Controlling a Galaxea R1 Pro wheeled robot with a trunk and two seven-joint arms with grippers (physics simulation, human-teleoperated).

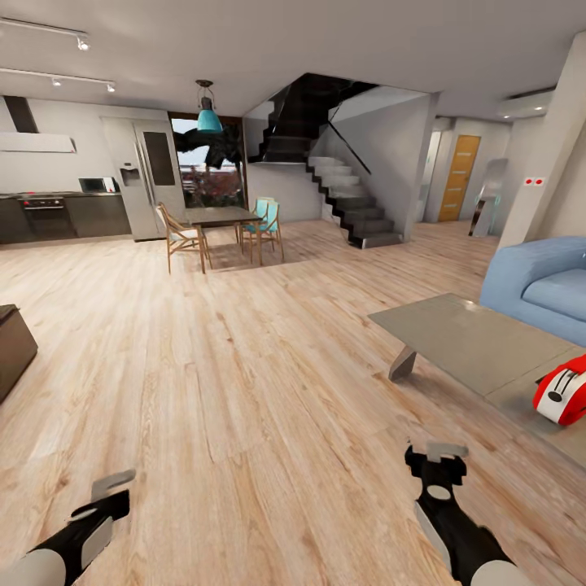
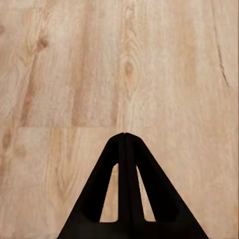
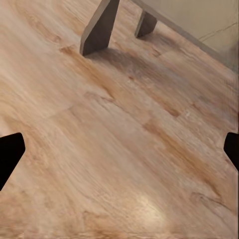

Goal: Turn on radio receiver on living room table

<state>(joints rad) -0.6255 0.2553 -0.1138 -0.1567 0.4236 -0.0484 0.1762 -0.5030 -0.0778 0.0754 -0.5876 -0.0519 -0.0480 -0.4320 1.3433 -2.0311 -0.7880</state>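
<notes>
Wood-plank floor (image 1: 244,391) runs open from the near grippers to the far dining table (image 1: 221,216) and staircase (image 1: 350,203). Dark cabinet (image 1: 15,346) at left edge. Grey table (image 1: 464,342) at right, its near corner jutting into the room; blue sofa (image 1: 541,285) behind it. Radio receiver (image 1: 563,392) lies on the table at the right frame edge, right of and slightly beyond the right gripper (image 1: 437,461). Left gripper (image 2: 124,135) pressed closed, tips meeting, over bare floor. Right gripper (image 3: 119,152) spread wide; its wrist view catches the table legs (image 3: 99,27).
</notes>
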